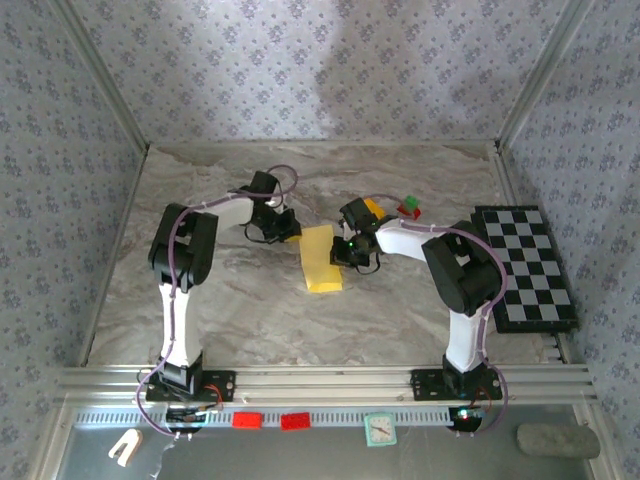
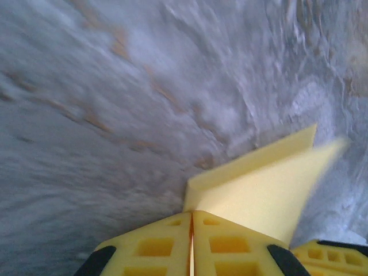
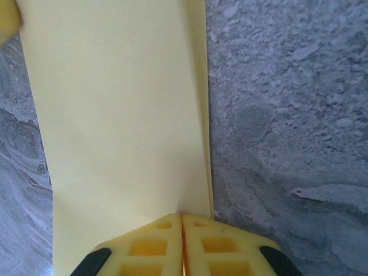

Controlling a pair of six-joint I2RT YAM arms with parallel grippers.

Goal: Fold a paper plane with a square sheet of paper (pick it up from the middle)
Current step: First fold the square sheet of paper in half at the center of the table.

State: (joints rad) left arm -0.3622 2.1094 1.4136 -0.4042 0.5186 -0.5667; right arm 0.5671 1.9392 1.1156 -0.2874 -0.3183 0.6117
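Marble table lies under both grippers. Checkered board sits to the R gripper's right, well apart, at the table edge. Yellow sheet of paper, folded to a long strip, lies btwn the two grippers, flat on the table. The L gripper is at its far corner, the R gripper at its right edge.

L wrist view: jaws closed, tips at the left edge of the sheet, which sticks out fwd and right of the tips. R wrist view: jaws closed, tips on the strip's right edge, strip running fwd and left; can't tell if it's pinched.

Orange-yellow block sits just behind the R gripper, w/ a red-green block beyond it to the right.
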